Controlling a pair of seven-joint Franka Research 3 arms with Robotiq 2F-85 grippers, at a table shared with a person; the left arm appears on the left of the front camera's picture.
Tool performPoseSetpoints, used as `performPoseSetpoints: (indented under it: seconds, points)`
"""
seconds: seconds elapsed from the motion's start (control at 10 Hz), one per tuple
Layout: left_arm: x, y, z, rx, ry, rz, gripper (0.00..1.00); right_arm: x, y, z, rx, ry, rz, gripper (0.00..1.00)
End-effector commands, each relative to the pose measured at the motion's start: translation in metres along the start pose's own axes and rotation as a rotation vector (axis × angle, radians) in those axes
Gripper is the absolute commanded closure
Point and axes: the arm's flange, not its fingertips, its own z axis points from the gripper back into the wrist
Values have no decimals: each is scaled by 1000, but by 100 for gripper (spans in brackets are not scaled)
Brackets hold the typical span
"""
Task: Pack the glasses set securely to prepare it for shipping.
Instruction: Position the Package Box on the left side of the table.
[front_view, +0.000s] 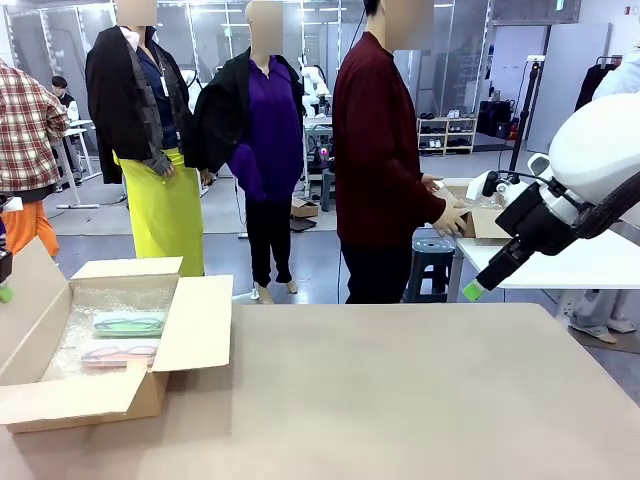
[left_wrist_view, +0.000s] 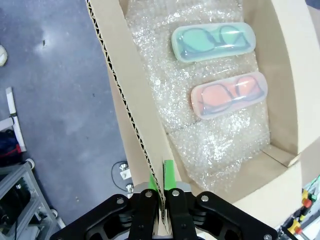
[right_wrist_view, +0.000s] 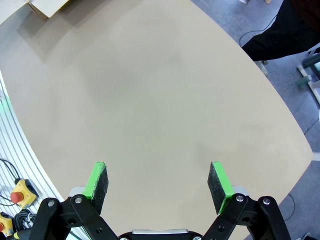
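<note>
The left gripper (left_wrist_view: 161, 182) is closed on a flap (left_wrist_view: 131, 107) of the box (front_view: 95, 390), the cardboard edge pinched between its green pads (left_wrist_view: 169, 172). The box stands open at the left side of the table (front_view: 400, 400), with its flaps spread out. Inside it lies bubble wrap (left_wrist_view: 210, 145), and on the wrap rest the two cases. The pink case (left_wrist_view: 229, 95) lies nearer to the gripper and the green case (left_wrist_view: 213, 41) lies just beyond it; they are side by side, close but apart, and glasses show through both lids. In the front view the pink case (front_view: 118, 354) is near the front wall and the green case (front_view: 130, 323) is behind it.

The right gripper (right_wrist_view: 158, 182) hangs above the bare table with its fingers wide open and nothing between them. In the front view the right arm (front_view: 560, 205) comes in high from the right side, well apart from the box.

Beyond the table a person (front_view: 385, 160) in a dark red top stands turned to another table, with a hand (front_view: 452, 215) at a small box there.
</note>
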Motion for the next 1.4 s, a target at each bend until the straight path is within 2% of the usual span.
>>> performPoseSetpoints:
  seconds: [0.0, 0.2, 0.3, 0.4, 0.5, 0.6, 0.7, 0.8, 1.0, 1.1, 1.2, 1.3]
  points:
    - [-2, 1, 2, -5, 3, 2, 100, 2, 4, 0, -5, 10, -19, 0]
    - [-2, 1, 2, -5, 3, 2, 100, 2, 4, 0, -5, 10, -19, 0]
    - [0, 0, 0, 0, 0, 0, 96, 2, 4, 0, -5, 10, -19, 0]
    - [-3, -2, 8, 21, -16, -26, 56, 2, 4, 0, -5, 10, -19, 0]
    - [-6, -3, 17, 44, -22, -31, 54, 2, 4, 0, -5, 10, -19, 0]
    - [-10, -4, 25, 72, -20, -28, 14, 2, 4, 0, -5, 10, -19, 0]
    - [-15, -5, 28, 79, -26, -28, 12, 2, 4, 0, -5, 10, -19, 0]
    - [-21, -7, 31, 86, -36, -19, 0, 2, 4, 0, -5, 10, -19, 0]
    - [-37, -7, 50, 84, -28, 16, 0, 2, 4, 0, -5, 10, -19, 0]
    - [-46, -9, 65, 95, -49, 9, 13, 2, 4, 0, -5, 10, -19, 0]
    - [-56, -12, 81, 119, -71, 4, 4, 2, 4, 0, -5, 10, -19, 0]
    - [-65, -18, 97, 125, -118, -19, 0, 2, 4, 0, -5, 10, -19, 0]
